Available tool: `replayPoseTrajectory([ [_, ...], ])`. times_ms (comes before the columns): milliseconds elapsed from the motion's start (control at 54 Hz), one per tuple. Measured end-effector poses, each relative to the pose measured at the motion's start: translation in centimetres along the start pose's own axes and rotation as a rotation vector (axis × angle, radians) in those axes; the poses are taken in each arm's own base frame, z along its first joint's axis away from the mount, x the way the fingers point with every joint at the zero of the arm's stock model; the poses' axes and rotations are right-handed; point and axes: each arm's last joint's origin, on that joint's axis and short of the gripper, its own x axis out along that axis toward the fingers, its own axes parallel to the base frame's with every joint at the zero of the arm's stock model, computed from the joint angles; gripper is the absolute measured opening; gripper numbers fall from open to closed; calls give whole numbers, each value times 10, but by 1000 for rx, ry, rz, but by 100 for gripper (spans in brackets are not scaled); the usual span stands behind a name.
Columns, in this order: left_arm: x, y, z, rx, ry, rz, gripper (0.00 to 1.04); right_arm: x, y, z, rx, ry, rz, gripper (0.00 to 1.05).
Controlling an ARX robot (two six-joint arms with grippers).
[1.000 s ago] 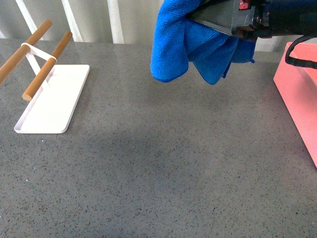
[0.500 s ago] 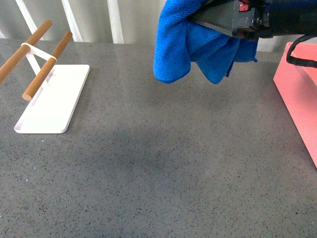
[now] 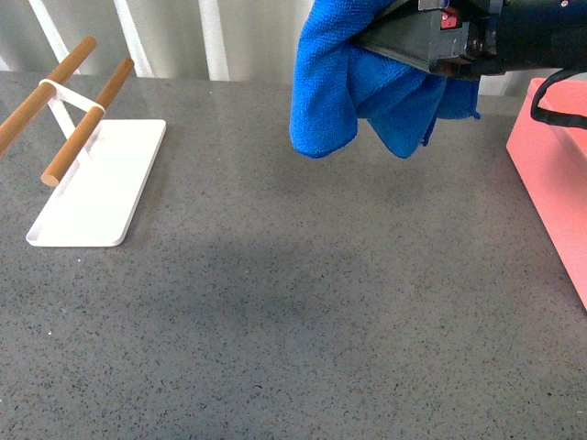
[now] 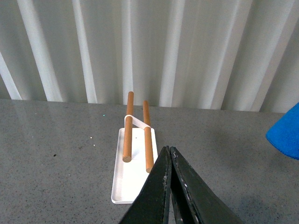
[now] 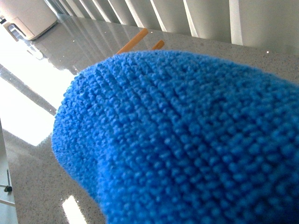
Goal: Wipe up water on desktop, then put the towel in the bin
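Observation:
My right gripper (image 3: 390, 37) is shut on the blue towel (image 3: 344, 82) and holds it in the air over the far part of the dark speckled desktop (image 3: 293, 302). The towel hangs bunched from the jaws. It fills the right wrist view (image 5: 187, 140), hiding the fingers there. The pink bin (image 3: 555, 174) stands at the right edge of the front view, right of the towel. My left gripper (image 4: 168, 151) is shut and empty over the desktop (image 4: 56, 154), well short of the white tray. A corner of the towel (image 4: 286, 133) shows at the edge of the left wrist view.
A flat white tray (image 3: 96, 188) with two wooden rods (image 3: 87, 119) lies at the far left of the desktop; it also shows in the left wrist view (image 4: 133, 168). White vertical slats (image 4: 149, 46) stand behind the desk's far edge.
My right gripper with the towel has moved a little to the right, toward the pink bin. My left gripper has moved a little too; nothing else has moved.

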Motion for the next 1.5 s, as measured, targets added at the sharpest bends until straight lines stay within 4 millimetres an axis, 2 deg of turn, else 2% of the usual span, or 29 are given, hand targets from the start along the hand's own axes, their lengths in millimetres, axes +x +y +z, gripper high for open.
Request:
replayPoseTrajectory([
  [778, -18, 0, -3, 0, 6, 0, 4, 2, 1, -4, -17, 25, -12, 5],
  [907, -18, 0, -3, 0, 7, 0, 29, 9, -4, -14, -9, 97, -49, 5],
  [981, -18, 0, -3, 0, 7, 0, 40, 15, -9, -25, -15, 178, -97, 5],
  [1056, -18, 0, -3, 0, 7, 0, 51, 22, -19, -41, -37, 310, -181, 5],
  [1148, -18, 0, -3, 0, 7, 0, 64, 28, -34, -71, -70, 515, -271, 5],
  [1241, -18, 0, -3, 0, 7, 0, 83, 30, -49, -99, -124, 705, -284, 5],
  [1315, -18, 0, -3, 0, 7, 0, 97, 31, -53, -98, -177, 768, -286, 5],
  [1352, -18, 0, -3, 2, 7, 0, 100, 31, -55, -97, -209, 806, -298, 5],
  [1500, -18, 0, -3, 2, 7, 0, 98, 36, -67, -96, -276, 887, -353, 5],
])
